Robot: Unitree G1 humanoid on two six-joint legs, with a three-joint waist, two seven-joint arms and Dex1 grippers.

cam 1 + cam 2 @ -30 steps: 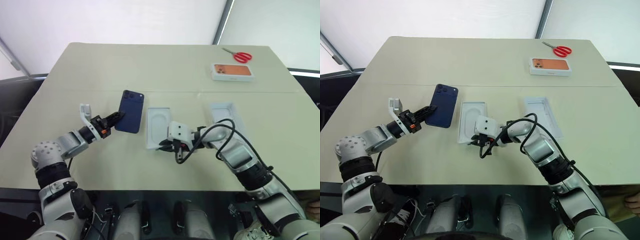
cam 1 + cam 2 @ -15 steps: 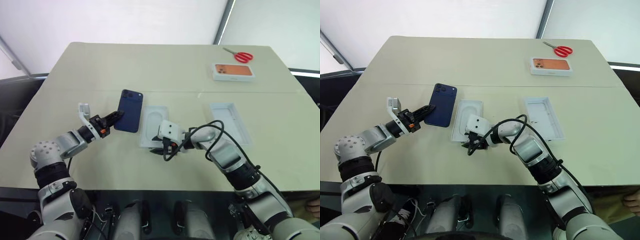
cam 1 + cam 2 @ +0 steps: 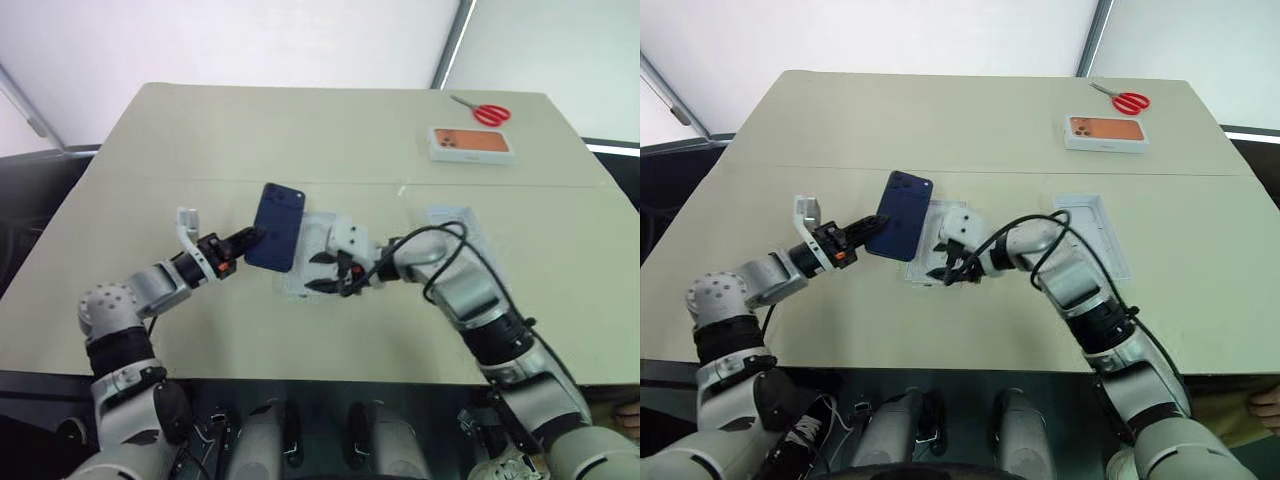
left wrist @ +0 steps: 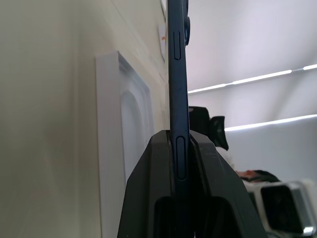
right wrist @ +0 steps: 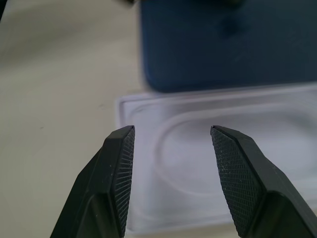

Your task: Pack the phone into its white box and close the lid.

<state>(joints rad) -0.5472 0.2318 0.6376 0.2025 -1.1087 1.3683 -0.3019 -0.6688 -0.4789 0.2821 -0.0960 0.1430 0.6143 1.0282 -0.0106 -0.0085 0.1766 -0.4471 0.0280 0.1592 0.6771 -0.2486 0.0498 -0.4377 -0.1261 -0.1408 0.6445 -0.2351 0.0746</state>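
My left gripper [image 3: 250, 240] is shut on the lower end of the dark blue phone [image 3: 278, 227], which it holds up off the table with its camera bump at the far end. The phone [image 4: 177, 74] is held flat beside the left rim of the white box [image 3: 312, 238], whose moulded white insert [image 5: 198, 148] faces up. Over the box's near end my right gripper [image 3: 318, 272] hovers open, with nothing between its fingers. The lid [image 3: 450, 218] lies on the table to the right, white inside up, partly behind my right arm.
A white box printed with an orange phone [image 3: 470, 143] sits at the far right of the table, with red-handled scissors [image 3: 487, 112] just beyond it. The table's near edge runs close under both arms.
My right gripper has opened and risen off the near end of the white box. My left gripper has carried the phone to the right, up to the box's left rim.
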